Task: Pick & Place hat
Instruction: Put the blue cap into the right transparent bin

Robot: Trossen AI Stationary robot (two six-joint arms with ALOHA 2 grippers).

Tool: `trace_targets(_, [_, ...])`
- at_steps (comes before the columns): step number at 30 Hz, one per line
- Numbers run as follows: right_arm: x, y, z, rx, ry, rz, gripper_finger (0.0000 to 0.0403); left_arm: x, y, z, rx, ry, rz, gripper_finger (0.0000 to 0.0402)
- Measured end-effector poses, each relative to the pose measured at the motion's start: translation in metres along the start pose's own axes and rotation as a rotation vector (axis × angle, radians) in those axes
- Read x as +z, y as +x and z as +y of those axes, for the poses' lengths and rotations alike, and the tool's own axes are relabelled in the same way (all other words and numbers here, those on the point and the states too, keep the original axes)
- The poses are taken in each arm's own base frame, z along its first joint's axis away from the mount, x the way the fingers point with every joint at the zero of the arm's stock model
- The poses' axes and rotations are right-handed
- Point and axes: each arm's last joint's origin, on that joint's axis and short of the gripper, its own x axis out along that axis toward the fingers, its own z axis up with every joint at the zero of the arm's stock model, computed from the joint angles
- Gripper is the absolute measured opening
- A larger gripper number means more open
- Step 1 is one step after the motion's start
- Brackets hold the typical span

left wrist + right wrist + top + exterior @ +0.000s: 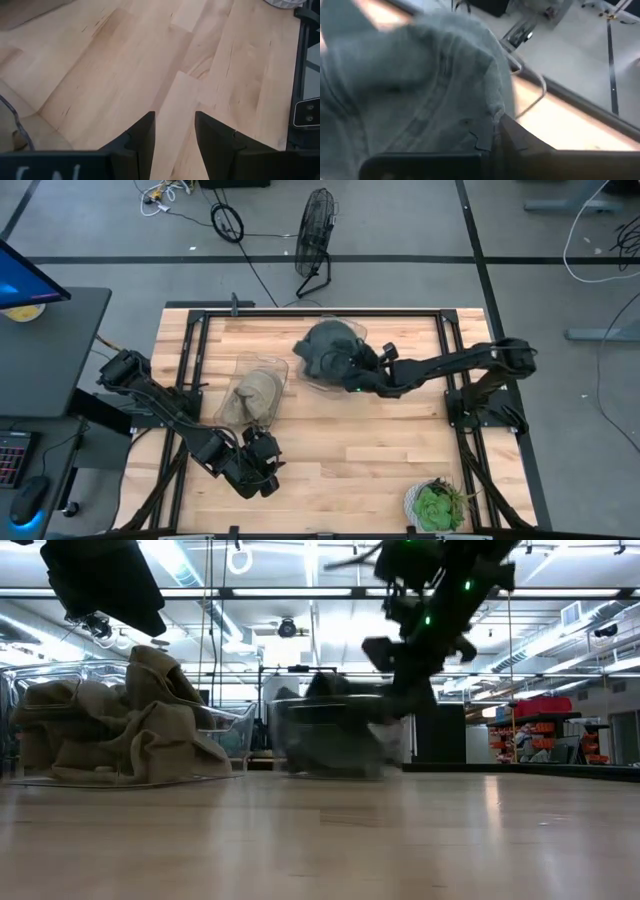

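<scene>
A dark grey hat [325, 348] sits in a clear plastic tray [352, 328] at the table's far middle. It fills the left part of the right wrist view [420, 85] and shows blurred in the low view [330, 725]. My right gripper [354, 376] is at the hat's right near side, shut on it. A tan hat [253, 394] lies crumpled in a second clear tray [275, 363] to the left and bulks large in the low view [120, 725]. My left gripper [174, 135] hovers open over bare wood near the table's near left [262, 468]. My right gripper holds the grey hat by its edge [487, 117] on the side facing the right arm. It comes slanting from the table's right. One dark finger [520, 142] shows beside the cloth, and the hat hides part of the other. Whether the hat is lifted off the tray, I cannot tell.
A potted green plant [438, 506] stands at the near right corner. Black frame rails [450, 360] run along the table's sides. A floor fan [316, 225] stands beyond the far edge. Bare wood [360, 450] lies across the near middle.
</scene>
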Motion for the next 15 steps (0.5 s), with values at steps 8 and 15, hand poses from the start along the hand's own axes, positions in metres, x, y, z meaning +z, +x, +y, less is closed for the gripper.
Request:
trace_targets(8, [-0.01,0.018,0.006,0.003,-0.127,0.041,0.0031,0.001,0.0,0.0,0.002,-0.001,0.0,0.0142])
trace_targets(15, [0.009,0.008,0.005,0.099,-0.072,-0.031,0.0027,0.001,0.0,0.0,0.002,-0.001,0.0,0.0142])
